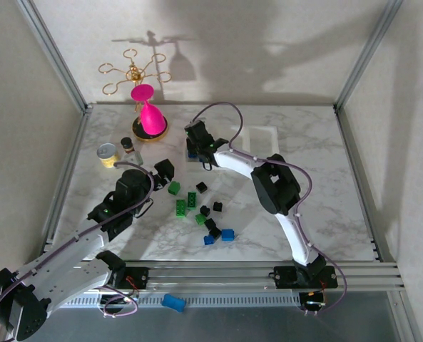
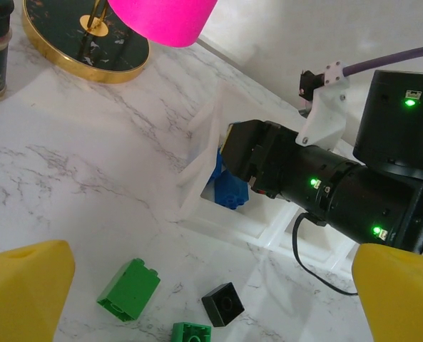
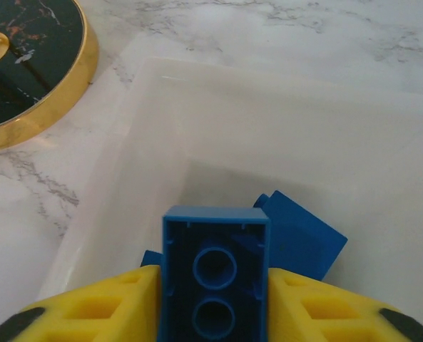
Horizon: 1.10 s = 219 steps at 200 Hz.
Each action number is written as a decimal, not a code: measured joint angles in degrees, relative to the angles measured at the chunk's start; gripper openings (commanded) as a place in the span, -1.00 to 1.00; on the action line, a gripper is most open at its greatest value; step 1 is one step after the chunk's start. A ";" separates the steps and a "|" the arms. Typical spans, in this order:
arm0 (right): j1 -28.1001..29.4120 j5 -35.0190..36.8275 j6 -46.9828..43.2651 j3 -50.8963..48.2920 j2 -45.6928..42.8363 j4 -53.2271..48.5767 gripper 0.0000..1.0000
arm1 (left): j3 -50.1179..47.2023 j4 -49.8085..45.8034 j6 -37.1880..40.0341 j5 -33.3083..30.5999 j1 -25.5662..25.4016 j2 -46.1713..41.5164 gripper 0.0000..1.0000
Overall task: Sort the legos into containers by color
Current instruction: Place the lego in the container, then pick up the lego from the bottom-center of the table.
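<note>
Right gripper (image 3: 215,306) is clamped on a blue brick (image 3: 215,246), pads touching both flanks, hollow underside toward the wrist camera. Just beneath and ahead sits the end compartment of the clear tray (image 3: 268,82), with other blue bricks (image 3: 300,239) just past the held one. Colors match, so release looks due. Left gripper (image 2: 211,296) is empty with jaws wide apart. A loose green brick (image 2: 129,288) and black brick (image 2: 222,304) lie ahead of it, likely next picks.

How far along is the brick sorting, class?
Done: some blue bricks lie in the tray. In hand: the right tool grips another blue brick above them. Left: green bricks, black bricks and two blue ones on the table; the left tool stands open, empty.
</note>
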 measured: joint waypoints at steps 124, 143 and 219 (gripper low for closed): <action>1.01 -5.11 -2.23 -16.26 -20.00 6.91 0.17 | 0.02 -2.14 -1.36 0.90 -1.07 -0.92 0.99; 1.18 -6.54 -1.97 -21.99 -26.53 8.22 0.21 | 0.15 -3.85 -2.29 0.68 -3.78 -1.18 0.99; 4.96 -10.43 1.77 -45.57 -48.70 1.36 0.43 | 0.37 -6.95 -7.39 -2.12 -13.81 -1.11 0.99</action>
